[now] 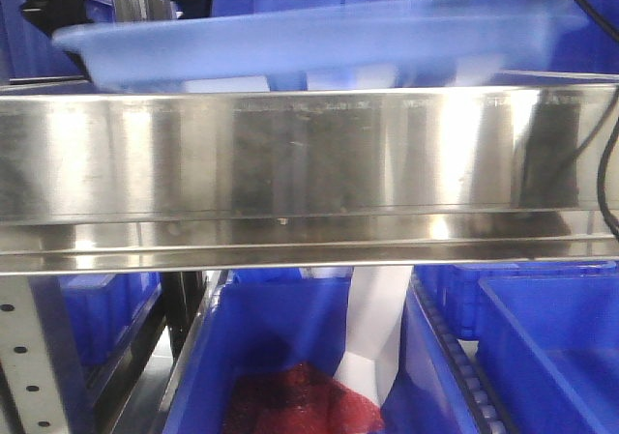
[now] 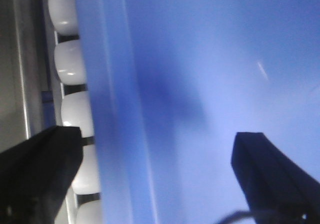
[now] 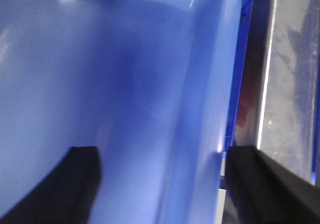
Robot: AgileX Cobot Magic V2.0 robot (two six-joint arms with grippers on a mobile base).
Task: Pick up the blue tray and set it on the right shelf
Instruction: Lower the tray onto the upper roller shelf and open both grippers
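Shelf [image 1: 309, 173] lip fills mid-frame; above it, tray [image 1: 319, 38] tilted, carried over for placing, left gripper [image 2: 155, 169] and right gripper [image 3: 160, 184] jaws apart astride opposite rims.

Across the middle of your front view, the steel shelf lip [image 1: 309, 163] blocks the way forward. Only a thin gap shows between it and the blue tray [image 1: 319, 38] above. Deep blue bins [image 1: 542, 347] crowd the lower frame.
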